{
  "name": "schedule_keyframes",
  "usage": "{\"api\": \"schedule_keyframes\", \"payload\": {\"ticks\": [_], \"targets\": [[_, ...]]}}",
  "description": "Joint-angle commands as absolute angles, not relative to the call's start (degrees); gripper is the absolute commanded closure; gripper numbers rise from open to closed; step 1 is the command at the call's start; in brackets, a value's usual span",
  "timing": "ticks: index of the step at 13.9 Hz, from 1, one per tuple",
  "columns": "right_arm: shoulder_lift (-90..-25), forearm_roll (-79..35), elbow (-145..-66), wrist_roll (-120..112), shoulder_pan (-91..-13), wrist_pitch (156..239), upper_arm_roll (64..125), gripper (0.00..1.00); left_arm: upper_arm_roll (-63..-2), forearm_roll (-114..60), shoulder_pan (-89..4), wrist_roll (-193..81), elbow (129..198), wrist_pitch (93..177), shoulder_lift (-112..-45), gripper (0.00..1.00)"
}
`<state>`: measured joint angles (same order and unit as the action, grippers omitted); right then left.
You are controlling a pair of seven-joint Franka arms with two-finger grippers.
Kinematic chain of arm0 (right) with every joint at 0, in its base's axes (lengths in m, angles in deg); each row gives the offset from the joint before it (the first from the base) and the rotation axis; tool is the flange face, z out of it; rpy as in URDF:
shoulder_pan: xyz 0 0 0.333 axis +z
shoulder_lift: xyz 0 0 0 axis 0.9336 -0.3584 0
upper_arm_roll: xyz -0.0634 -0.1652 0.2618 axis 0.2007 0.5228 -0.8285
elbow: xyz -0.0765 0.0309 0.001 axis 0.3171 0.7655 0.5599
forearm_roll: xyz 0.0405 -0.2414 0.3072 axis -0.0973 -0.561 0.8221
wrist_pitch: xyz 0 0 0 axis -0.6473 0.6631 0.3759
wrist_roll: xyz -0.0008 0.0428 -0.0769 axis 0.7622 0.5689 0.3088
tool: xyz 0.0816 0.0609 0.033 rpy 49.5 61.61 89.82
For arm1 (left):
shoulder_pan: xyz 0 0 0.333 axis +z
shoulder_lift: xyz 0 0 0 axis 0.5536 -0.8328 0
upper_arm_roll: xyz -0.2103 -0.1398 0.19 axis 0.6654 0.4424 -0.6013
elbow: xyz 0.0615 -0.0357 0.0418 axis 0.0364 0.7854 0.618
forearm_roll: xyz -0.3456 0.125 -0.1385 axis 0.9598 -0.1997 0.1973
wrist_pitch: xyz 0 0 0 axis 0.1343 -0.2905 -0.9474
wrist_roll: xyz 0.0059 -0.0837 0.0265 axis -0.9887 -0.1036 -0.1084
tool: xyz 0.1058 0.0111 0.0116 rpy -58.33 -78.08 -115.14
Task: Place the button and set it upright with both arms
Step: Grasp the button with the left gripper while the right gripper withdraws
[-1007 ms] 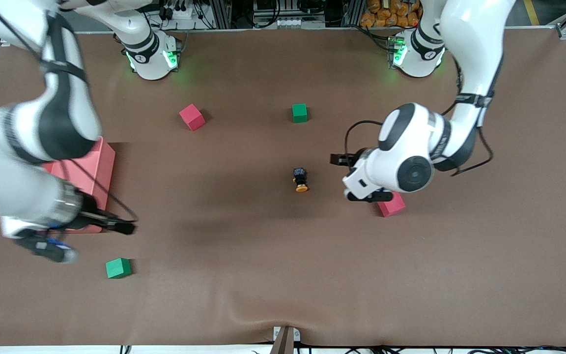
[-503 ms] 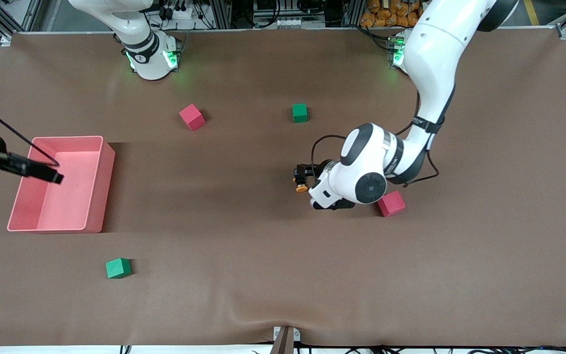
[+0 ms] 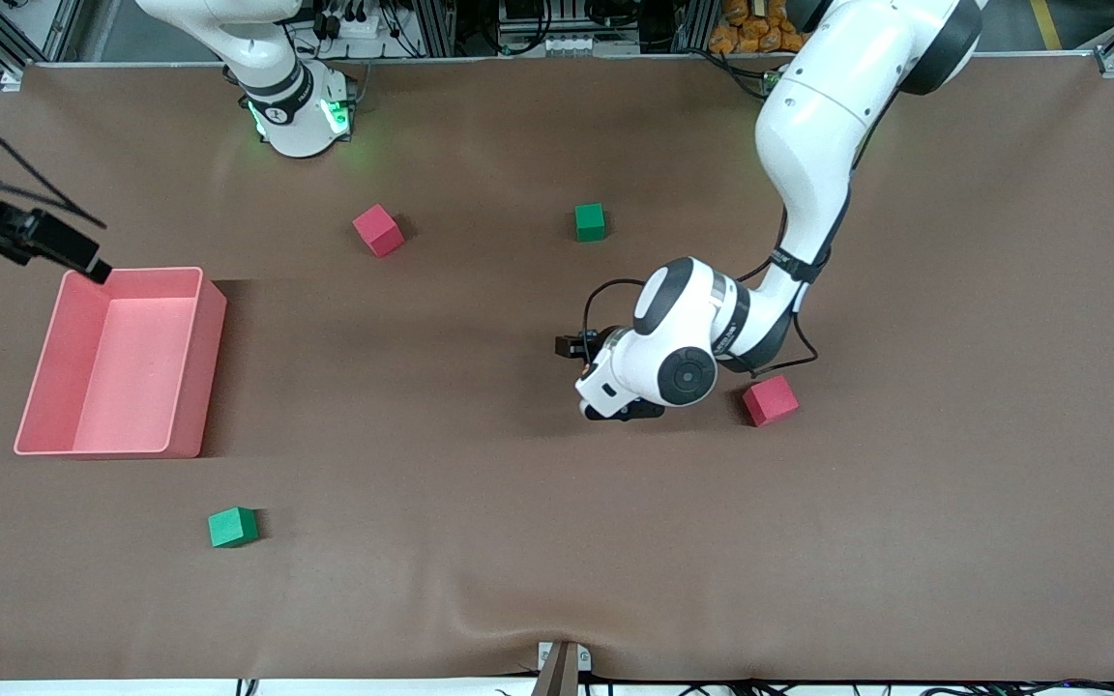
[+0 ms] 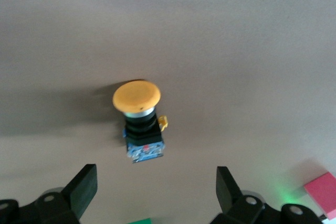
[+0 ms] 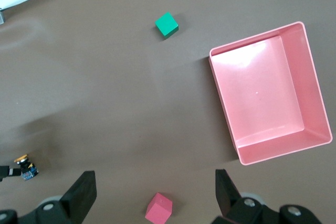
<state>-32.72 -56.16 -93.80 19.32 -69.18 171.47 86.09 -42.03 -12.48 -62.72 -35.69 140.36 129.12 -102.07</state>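
The button (image 4: 137, 98) lies on its side on the brown table, its orange cap toward the front camera and its black and blue body (image 4: 143, 148) toward the robots. My left gripper (image 4: 156, 190) hangs open just above it, one finger on each side and nothing between them. In the front view the left arm's white wrist (image 3: 673, 372) covers the button. The right wrist view shows the button (image 5: 25, 170) small and distant. My right gripper (image 5: 155, 190) is open and empty, high over the right arm's end of the table.
A pink bin (image 3: 214, 329) stands empty at the right arm's end. Red cubes (image 3: 378, 229) (image 3: 770, 400) and green cubes (image 3: 589, 221) (image 3: 231, 527) are scattered about. One red cube lies close beside the left wrist.
The left arm has swung toward the right arm's end and now sits over the button, covering it in the front view. The right arm has pulled away from above the bin toward the table's edge.
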Motion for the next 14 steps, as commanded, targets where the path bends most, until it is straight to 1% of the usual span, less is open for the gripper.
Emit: {"api": "schedule_keyframes", "payload": {"ticks": [1, 3, 5, 6, 14], "targets": [[-27.99, -56.95, -100.99, 18.78, -69.52, 174.80, 85.51, 0.00, -42.75, -11.68, -63.59, -34.50, 137.38, 130.05, -104.88, 0.00], [-28.86, -57.30, -98.72, 16.95, -69.52, 174.18, 85.51, 0.00, -43.19, -11.77, -64.20, -34.41, 137.46, 130.32, -105.24, 0.01], [-30.44, -57.74, -94.77, 12.39, -70.40, 172.26, 85.68, 0.00, -43.19, -11.95, -64.47, -33.89, 137.64, 130.32, -105.33, 0.03], [-31.32, -57.92, -93.53, 9.58, -70.93, 171.73, 85.77, 0.00, -43.19, -11.95, -64.90, -33.19, 137.64, 130.32, -105.76, 0.05], [-31.42, -59.76, -93.17, 6.39, -70.67, 170.05, 85.77, 0.00, -45.21, -12.39, -66.13, -32.04, 137.64, 130.40, -107.00, 0.14]]}}
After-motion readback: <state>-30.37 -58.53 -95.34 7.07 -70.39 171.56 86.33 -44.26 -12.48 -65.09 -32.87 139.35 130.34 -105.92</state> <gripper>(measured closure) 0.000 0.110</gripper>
